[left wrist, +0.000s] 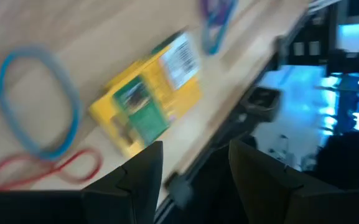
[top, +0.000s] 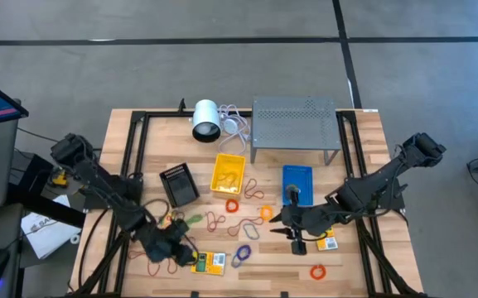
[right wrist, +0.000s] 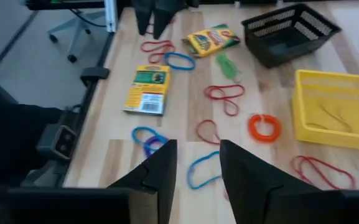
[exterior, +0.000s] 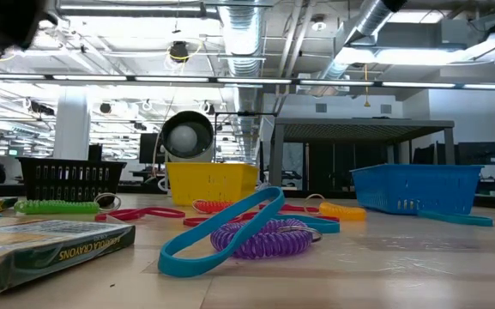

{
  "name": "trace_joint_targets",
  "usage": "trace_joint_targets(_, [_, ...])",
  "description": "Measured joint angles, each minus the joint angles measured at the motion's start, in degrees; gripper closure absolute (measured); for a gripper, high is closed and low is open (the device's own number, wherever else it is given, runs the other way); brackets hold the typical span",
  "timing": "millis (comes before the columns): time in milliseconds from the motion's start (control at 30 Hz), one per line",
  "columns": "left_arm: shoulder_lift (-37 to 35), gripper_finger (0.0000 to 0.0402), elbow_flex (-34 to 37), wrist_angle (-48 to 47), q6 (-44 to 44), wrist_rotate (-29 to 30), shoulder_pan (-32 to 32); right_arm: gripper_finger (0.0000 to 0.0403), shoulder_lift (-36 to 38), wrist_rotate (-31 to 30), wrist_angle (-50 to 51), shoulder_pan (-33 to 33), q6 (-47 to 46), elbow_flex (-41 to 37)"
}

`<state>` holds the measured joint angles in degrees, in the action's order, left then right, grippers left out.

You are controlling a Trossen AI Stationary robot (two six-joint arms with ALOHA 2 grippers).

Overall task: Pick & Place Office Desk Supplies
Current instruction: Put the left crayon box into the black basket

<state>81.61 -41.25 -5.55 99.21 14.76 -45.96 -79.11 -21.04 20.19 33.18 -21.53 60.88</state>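
Observation:
Coloured rubber-band loops lie flat across the wood table (top: pixel 363 165). A yellow-and-green packet (top: pixel 208 263) (left wrist: pixel 148 102) (right wrist: pixel 148 90) lies near the front edge. A second packet (right wrist: pixel 211 39) lies beside the black bin (top: pixel 179 184), and another packet (top: pixel 328 242) lies at the right. The yellow bin (top: pixel 228 172) and blue bin (top: pixel 297 184) stand mid-table. My left gripper (top: pixel 171 247) (left wrist: pixel 195 168) hovers open, just left of the front packet, above a blue loop (left wrist: pixel 36 99) and a red loop (left wrist: pixel 48 168). My right gripper (top: pixel 278 228) (right wrist: pixel 195 165) stands open over the loops at mid-right, holding nothing.
A white cylinder (top: pixel 205 120) with a cable and a grey perforated stand (top: pixel 295 124) stand at the far edge. Black frame rails run along both table sides. A purple coil (exterior: pixel 260 239) and a blue loop (exterior: pixel 221 232) lie close to the low camera.

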Motion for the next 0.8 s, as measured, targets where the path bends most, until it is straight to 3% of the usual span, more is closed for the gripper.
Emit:
trace_joint_targets(300, [6.71,0.0221,0.00,0.70,4.57,1.43,-2.66,0.0285,0.02,-0.03,-4.59,2.13,-1.02,0.00])
trace_joint_targets(800, [9.56,0.0221,1.59,1.58,6.00,1.49,-2.66,0.0285,0.02,-0.04,-4.80,2.07,-0.50,0.00])
